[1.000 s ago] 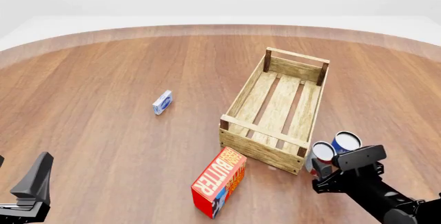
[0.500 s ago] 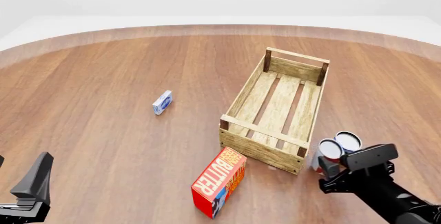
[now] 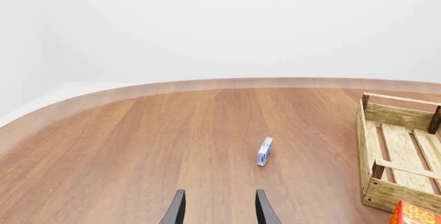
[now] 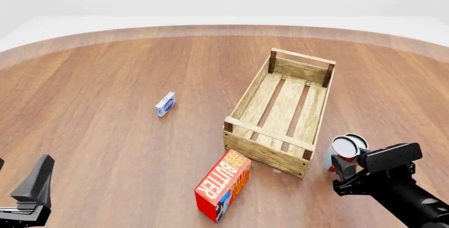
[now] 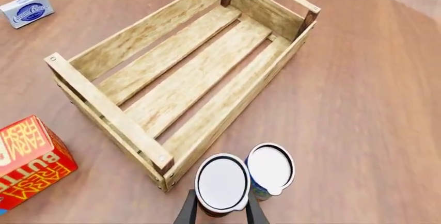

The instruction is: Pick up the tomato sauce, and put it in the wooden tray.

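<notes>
The tomato sauce [image 5: 222, 182], a small can with a silver-white top, sits between my right gripper's [image 5: 220, 214] fingers, which are shut on its sides. In the front view the can [image 4: 343, 147] is just right of the wooden tray's near right corner, with the right gripper [image 4: 344, 168] below it. The wooden tray [image 4: 270, 133], a light slatted crate, holds nothing; it also shows in the right wrist view [image 5: 103, 105]. My left gripper [image 3: 219, 211] is open and empty, low at the front left [image 4: 31, 196].
A blue-labelled can [image 5: 270, 168] stands right beside the tomato sauce [image 4: 360, 140]. A red-orange butter box [image 4: 223, 185] lies in front of the tray's near left corner. A small blue-and-white box [image 4: 165, 104] lies to the tray's left.
My right gripper has moved to the right and slightly back with the tomato sauce in it, now partly covering the blue can. The left arm has not moved.
</notes>
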